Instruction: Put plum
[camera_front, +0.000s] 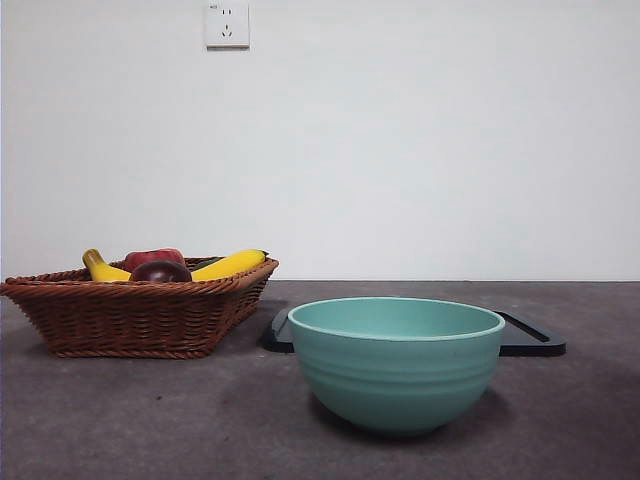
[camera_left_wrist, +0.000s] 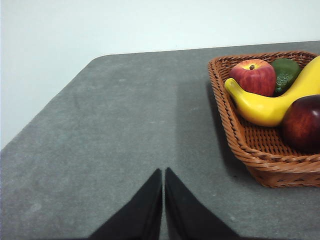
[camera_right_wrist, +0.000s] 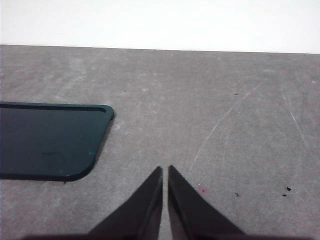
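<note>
The wicker basket (camera_front: 140, 305) sits at the left, the green bowl (camera_front: 396, 362) near and centre, a dark tray (camera_front: 530, 338) behind it. The plum (camera_left_wrist: 302, 122) lies in the basket beside the banana (camera_left_wrist: 272, 100) and apple (camera_left_wrist: 253, 76). My left gripper (camera_left_wrist: 163, 172) waits pinched together above bare table; my right gripper (camera_right_wrist: 165, 170) likewise. I should open wide and descend straight over the plum, probably destined for the bowl.

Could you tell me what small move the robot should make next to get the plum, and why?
Probably the left gripper should open and swing toward the wicker basket. Its jaws are shut over bare table, while the plum lies untouched in the basket beside the banana. The right gripper, also shut, sits by the dark tray, farther from the fruit.
</note>
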